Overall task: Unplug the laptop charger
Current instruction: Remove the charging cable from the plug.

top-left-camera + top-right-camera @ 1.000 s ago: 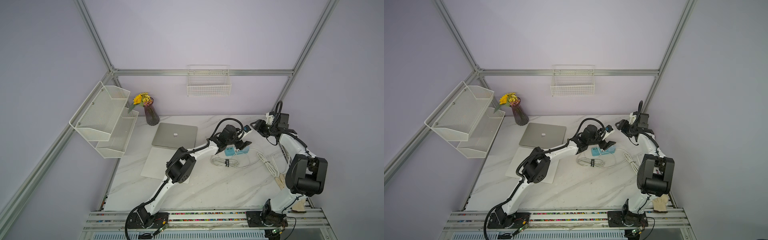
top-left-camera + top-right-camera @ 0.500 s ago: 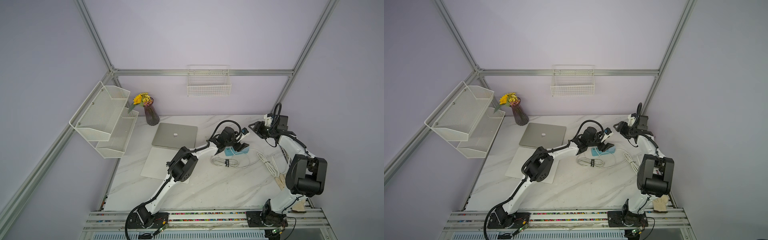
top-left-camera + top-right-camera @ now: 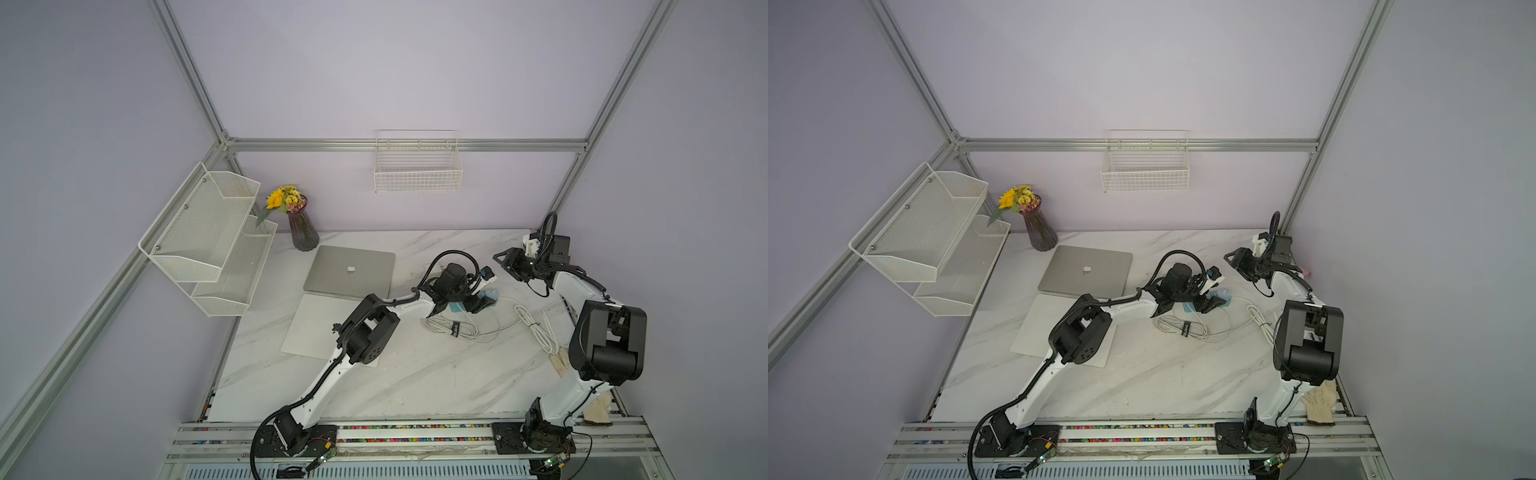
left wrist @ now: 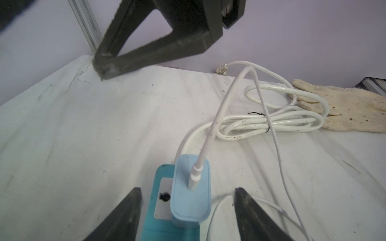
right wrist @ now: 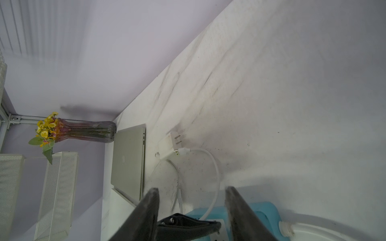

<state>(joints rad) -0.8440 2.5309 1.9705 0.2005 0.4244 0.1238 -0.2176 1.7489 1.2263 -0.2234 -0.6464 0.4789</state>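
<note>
Down at the left gripper (image 4: 187, 188): spread, straddling the light-blue block (image 4: 189, 206) plugged into the power strip (image 4: 155, 229), touching neither side. Looks like lining up a squeeze, or bracing the strip. Across at the right gripper (image 5: 191, 188): spread too, empty, pointed at the strip. Only in the right wrist view: a white adapter (image 5: 168, 146), flat on the table toward the far edge, just beside the laptop (image 5: 128, 162), prongs bare, seemingly out already. In the left wrist view: the tied cord (image 4: 271, 123) touching a glove (image 4: 344, 108) toward the right edge.

A closed silver laptop (image 3: 350, 271) lies against another closed laptop (image 3: 320, 328), near a vase of yellow flowers (image 3: 303, 230), while a tied white cord coil (image 3: 451, 328) rests beside a light-blue power strip (image 4: 150, 227)
</note>
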